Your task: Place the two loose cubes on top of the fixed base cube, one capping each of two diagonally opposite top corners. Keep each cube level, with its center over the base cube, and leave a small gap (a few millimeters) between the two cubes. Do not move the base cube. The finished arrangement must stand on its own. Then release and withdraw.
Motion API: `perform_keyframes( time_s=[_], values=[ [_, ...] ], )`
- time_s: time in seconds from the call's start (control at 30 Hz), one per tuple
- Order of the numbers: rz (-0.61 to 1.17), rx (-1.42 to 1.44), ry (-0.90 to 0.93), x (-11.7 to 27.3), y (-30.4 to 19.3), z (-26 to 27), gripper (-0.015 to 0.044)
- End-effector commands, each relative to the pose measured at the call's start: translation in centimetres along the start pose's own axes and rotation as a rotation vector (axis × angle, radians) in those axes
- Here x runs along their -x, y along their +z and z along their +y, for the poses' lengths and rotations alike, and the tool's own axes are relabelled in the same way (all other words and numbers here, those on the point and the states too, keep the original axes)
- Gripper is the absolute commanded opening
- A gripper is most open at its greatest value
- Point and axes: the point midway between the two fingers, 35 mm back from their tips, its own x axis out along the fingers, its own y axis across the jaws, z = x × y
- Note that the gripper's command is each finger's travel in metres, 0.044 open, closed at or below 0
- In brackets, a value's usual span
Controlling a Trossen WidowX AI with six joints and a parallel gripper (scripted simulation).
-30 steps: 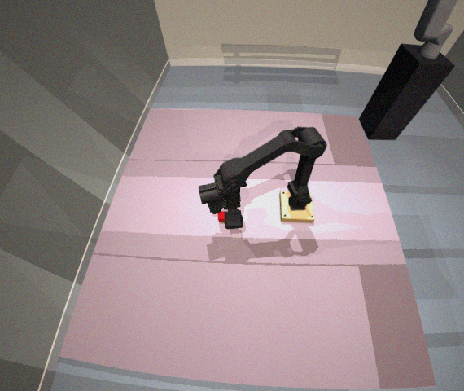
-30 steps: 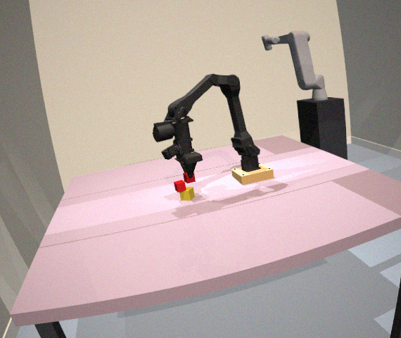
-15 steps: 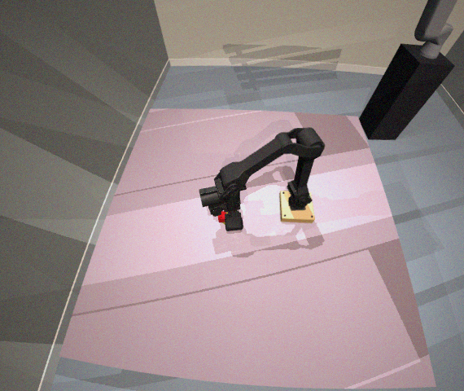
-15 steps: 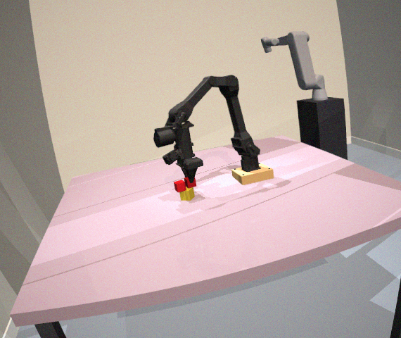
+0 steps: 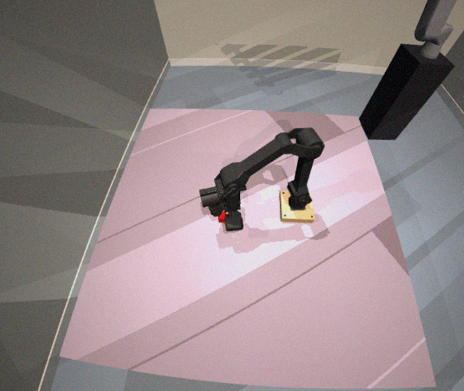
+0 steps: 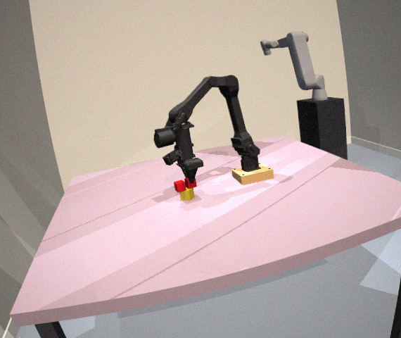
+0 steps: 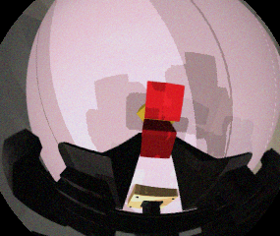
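Note:
The yellow base cube stands on the table, mostly hidden under the red cubes in the wrist view. One red cube rests on its far-left corner and looks level. My gripper is shut on the other red cube, at or just above the opposite part of the base's top. Whether this cube touches the base cannot be told. In the wrist view the two red cubes nearly meet; any gap between them is too small to see.
My arm's tan mounting plate is on the pink table to the right of the cubes. A grey arm stands on a black pedestal beyond the table. Shadows cross the table.

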Motion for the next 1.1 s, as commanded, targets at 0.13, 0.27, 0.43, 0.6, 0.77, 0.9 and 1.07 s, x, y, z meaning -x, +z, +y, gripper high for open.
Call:
perform_keyframes(
  time_s=[0.13, 0.27, 0.43, 0.6, 0.77, 0.9, 1.07],
  values=[
    [-0.001, 0.004, -0.005, 0.0, 0.0, -0.1, 0.0131],
    [-0.001, 0.004, -0.005, 0.0, 0.0, -0.1, 0.0205],
    [-0.001, 0.003, -0.004, 0.1, 0.0, -0.1, 0.0205],
    [0.0, 0.0, 0.0, 1.1, 0.0, 0.0, 0.0205],
    [0.0, 0.0, 0.0, 1.7, 0.0, 0.0, 0.0205],
    [0.0, 0.0, 0.0, 2.2, 0.0, 0.0, 0.0205],
    [0.0, 0.0, 0.0, 2.8, 0.0, 0.0, 0.0205]
  ],
)
